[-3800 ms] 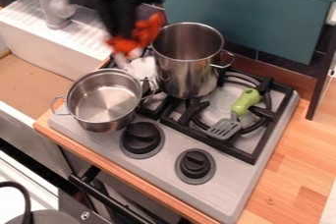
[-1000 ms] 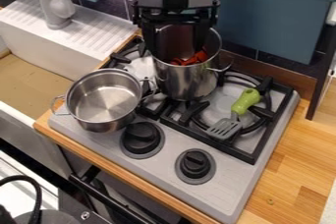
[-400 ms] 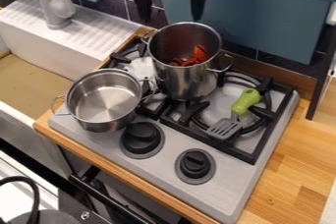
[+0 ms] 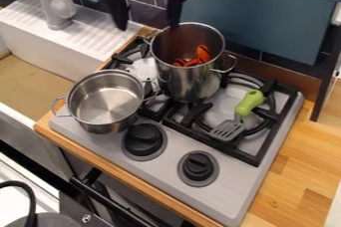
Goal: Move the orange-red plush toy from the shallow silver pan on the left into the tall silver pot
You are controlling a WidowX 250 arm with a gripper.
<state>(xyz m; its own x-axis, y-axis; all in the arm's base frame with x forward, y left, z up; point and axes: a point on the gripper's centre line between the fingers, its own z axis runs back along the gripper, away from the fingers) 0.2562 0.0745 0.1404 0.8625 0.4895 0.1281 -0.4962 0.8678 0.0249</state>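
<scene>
The pincer [image 4: 148, 23] is spread wide near the tall steel pot [image 4: 188, 80], in which an orange-red item [image 4: 202, 54] is contained.

My gripper [image 4: 148, 24] open above tall pot [image 4: 190, 79], orange thing [image 4: 202, 54] inside. Shallow pot [image 4: 105, 102] just left, green-handled spatula [image 4: 250, 102] right on stove [image 4: 220, 191].

The one fixed camera looks from above the knob side of the stove [image 4: 236, 186], slanting steeply down and facing across it toward the teal panel [image 4: 266, 27] behind. It is near enough that the stove spans much of the view, yet takes in part of the sink [image 4: 83, 32] left of the stove and the wooden counter [image 4: 293, 171] to its right.
</scene>
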